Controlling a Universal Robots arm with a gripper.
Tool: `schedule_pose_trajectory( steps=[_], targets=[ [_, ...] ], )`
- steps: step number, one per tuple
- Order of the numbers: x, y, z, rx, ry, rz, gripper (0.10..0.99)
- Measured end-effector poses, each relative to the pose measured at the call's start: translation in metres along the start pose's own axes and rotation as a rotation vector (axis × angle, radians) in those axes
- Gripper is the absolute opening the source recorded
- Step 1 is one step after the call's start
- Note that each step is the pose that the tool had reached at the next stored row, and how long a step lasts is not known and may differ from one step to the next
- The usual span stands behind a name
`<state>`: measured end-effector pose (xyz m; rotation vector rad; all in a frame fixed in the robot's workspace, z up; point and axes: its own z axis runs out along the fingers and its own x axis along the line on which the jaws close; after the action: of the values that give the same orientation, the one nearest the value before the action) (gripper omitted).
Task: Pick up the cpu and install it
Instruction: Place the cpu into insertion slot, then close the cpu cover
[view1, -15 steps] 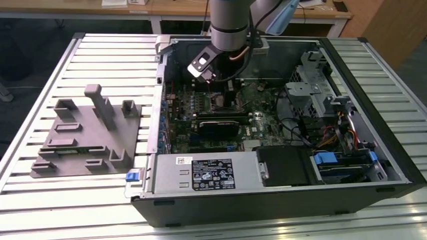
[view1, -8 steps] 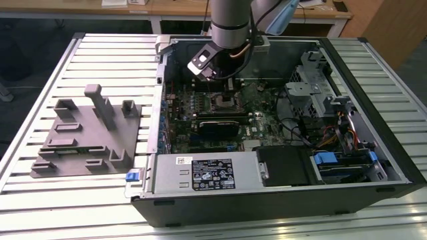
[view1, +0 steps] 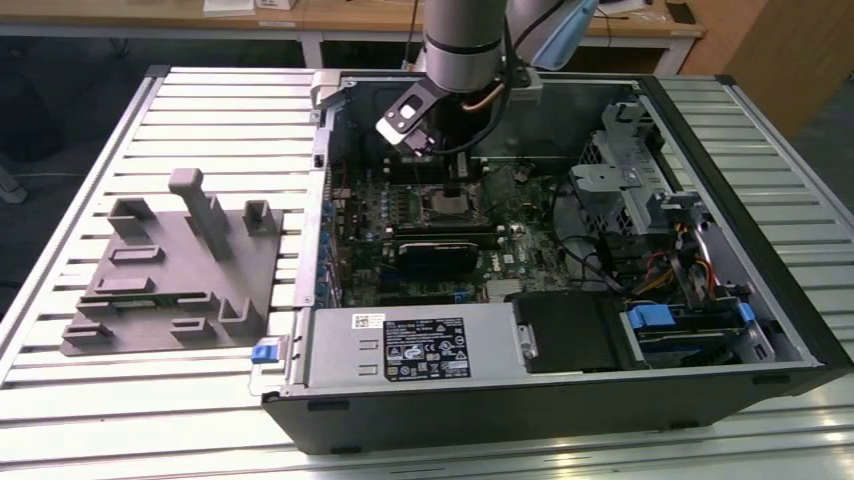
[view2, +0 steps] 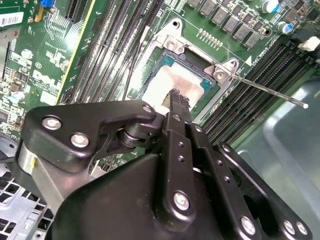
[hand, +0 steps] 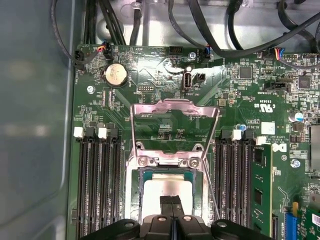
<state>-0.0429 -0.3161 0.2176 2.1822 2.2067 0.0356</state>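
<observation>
Cpu in open motherboard socket, end effector narrow, tip over cpu's top.

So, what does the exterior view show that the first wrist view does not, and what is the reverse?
Exterior view, not first wrist view: the grey fixture blocks beside the open computer case, and the power supply. First wrist view, not exterior view: the round coin battery and the coloured-wire plugs at the board's edge. Both: the green motherboard and the gripper, fingers together, over the socket where the cpu lies.
</observation>
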Motion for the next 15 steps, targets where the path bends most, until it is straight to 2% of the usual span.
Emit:
schedule_pose_trajectory(
  steps=[15],
  targets=[
    [-0.0001, 0.0005, -0.0071, 0.007, 0.0002, 0.0, 0.106]
  ],
)
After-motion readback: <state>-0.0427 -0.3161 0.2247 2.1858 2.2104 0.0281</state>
